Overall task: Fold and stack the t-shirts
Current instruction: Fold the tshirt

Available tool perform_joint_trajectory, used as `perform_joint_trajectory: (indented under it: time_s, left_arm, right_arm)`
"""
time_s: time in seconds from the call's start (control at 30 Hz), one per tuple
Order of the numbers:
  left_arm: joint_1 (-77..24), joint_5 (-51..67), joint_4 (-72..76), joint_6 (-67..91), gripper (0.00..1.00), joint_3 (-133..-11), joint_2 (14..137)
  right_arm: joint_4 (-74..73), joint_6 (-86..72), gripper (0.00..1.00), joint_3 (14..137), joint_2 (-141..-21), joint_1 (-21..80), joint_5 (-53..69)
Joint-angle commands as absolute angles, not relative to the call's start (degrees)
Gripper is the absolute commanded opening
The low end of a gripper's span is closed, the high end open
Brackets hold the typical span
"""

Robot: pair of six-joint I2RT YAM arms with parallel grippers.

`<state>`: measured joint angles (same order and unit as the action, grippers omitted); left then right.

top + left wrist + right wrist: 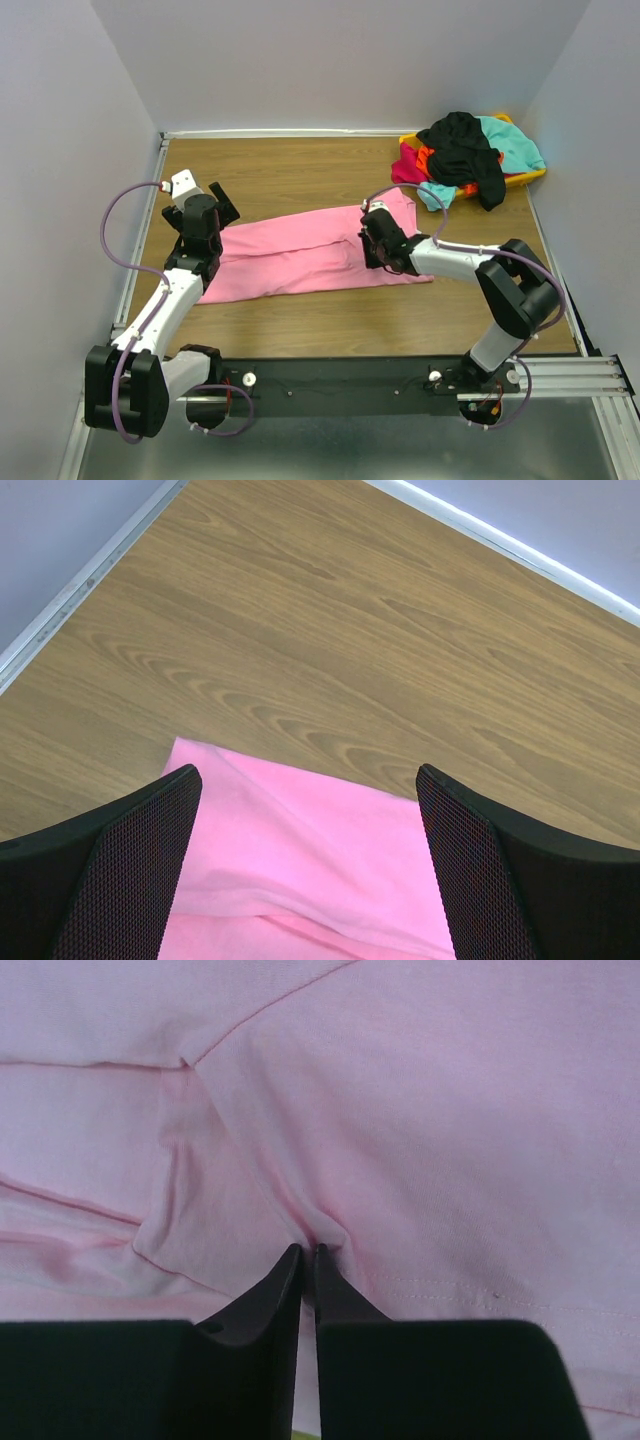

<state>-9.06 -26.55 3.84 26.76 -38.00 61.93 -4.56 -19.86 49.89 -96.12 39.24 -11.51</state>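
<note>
**Top view.** Bright pink t-shirt (300,255) laid out as a long band across the middle of the wooden table (300,170), from left of centre to right of centre, right end slightly higher in the frame. Left gripper (208,222) at the band's left end. Right gripper (372,245) down on the band's right part. In the upper right corner, yellow bin (527,178) heaped with unfolded garments: black t-shirt (462,145) on top and spilling over the near rim, teal t-shirt (515,145) to its right, orange-red t-shirt (430,158) and magenta t-shirt (405,165) on the heap's left side.

**Left wrist view.** Left gripper (308,790) spread wide, with mesh-textured black fingers (130,860) at the lower left and lower right of the frame. One corner of the pink t-shirt between them on bare wood, nothing pinched. Contact between fingers and cloth not discernible.

**Right wrist view.** Right gripper (308,1252) at lower centre, fingers (265,1300) pressed almost together and pinching a small ridge of the pink t-shirt. Cloth puckered toward the tips, creases radiating upward and to the left. Seam line across the upper left of the frame, stitched hem along the lower right. Pink fabric across the whole background.
</note>
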Motion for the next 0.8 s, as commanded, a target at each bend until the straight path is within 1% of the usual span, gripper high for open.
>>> perform_joint_trajectory:
  time_s: [0.0,0.07,0.1,0.53,0.63,0.67,0.73,0.77]
  left_arm:
    - [-8.79,-27.95,4.39,26.19,0.96,-37.53,61.08]
    - [-8.79,-28.04,4.39,26.19,0.96,-37.44,61.00]
    - [-8.79,-28.12,4.31,26.19,0.96,-37.44,61.00]
    - [-8.79,-28.39,4.13,26.19,0.96,-37.62,61.26]
    - [-8.79,-28.48,4.13,26.19,0.96,-37.62,61.26]
    - [-8.79,-28.48,4.13,26.19,0.96,-37.62,61.35]
    - [-8.79,-28.56,4.13,26.28,0.96,-37.71,61.87]
    - [-8.70,-28.65,3.78,26.28,0.96,-37.88,62.05]
  right_arm:
    - [-8.00,-19.78,0.11,51.33,-95.19,39.02,-12.04]
    - [-8.17,-19.51,0.07,51.50,-93.61,39.02,-11.25]
    - [-8.35,-19.51,0.06,51.50,-92.73,39.02,-10.38]
    - [-10.72,-20.57,0.07,51.85,-91.14,39.02,-1.32]
    - [-11.07,-20.57,0.14,52.38,-91.32,39.02,-0.61]
    - [-11.16,-20.57,0.27,52.99,-91.32,39.02,-0.79]
    - [-11.25,-21.00,0.42,54.49,-91.06,39.02,-2.54]
    - [-11.25,-20.92,0.54,56.49,-90.88,39.02,-3.16]
